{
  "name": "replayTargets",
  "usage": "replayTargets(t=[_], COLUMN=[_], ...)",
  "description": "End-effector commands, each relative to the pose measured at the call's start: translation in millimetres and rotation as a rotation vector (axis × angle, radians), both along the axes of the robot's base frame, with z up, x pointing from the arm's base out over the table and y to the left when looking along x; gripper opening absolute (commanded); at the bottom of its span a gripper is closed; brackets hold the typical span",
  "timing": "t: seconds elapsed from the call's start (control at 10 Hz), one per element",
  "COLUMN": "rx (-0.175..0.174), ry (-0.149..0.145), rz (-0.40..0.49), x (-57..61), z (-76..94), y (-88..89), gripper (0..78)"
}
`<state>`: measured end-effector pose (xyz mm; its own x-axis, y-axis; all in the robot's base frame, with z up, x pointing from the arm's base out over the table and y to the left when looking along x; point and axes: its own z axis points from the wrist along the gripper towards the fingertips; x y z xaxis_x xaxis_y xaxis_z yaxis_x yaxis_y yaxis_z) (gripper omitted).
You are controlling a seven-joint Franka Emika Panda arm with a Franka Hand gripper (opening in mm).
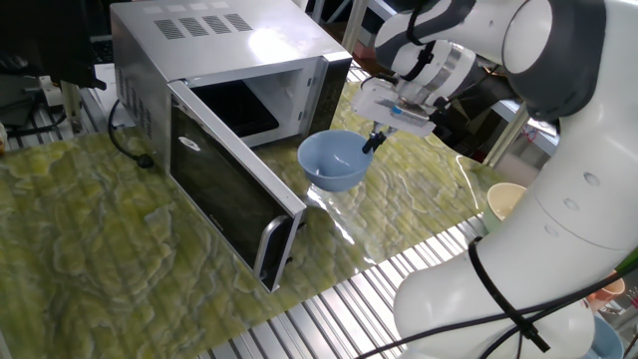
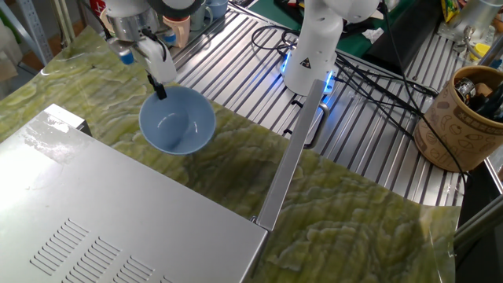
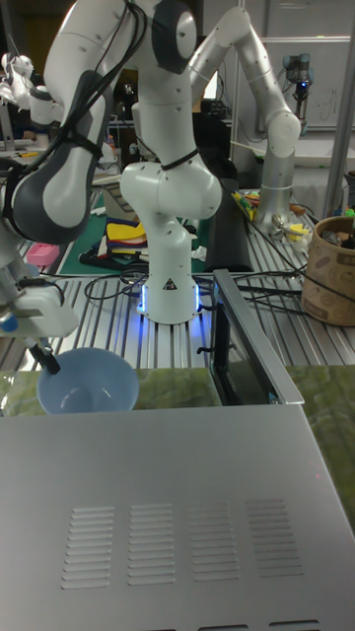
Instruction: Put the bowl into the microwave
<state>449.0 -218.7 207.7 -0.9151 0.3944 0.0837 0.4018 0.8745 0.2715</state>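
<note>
Light-blue bowl [image 1: 332, 162] hangs pinched by its rim in the closed gripper [image 1: 373, 142], beside the microwave's [image 1: 224, 60] open cavity, which only one fixed view shows.

We see the microwave [image 3: 187, 513] from behind its silver top, four groups of vent slots across it, its door [image 3: 247, 340] swung open toward the white robot base [image 3: 168, 256]. At the left, the gripper [image 3: 44, 363] pinches the rim of the light-blue bowl [image 3: 89, 394], held just beyond the microwave's top edge. A brown patterned container [image 3: 330, 271] stands at right.
</note>
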Motion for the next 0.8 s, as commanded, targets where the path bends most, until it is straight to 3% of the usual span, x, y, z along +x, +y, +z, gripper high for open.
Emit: replayTargets(t=[0.1,0.5,0.8], rx=[0.071,0.109,0.118], ry=[-0.026,-0.043,-0.045], rz=[-0.112,-0.241,-0.268], x=[15.7,32.1,34.0], z=[-7.8,-3.3,-3.2], y=[24.5,27.5,38.3], gripper=[1.1,1.1,1.1])
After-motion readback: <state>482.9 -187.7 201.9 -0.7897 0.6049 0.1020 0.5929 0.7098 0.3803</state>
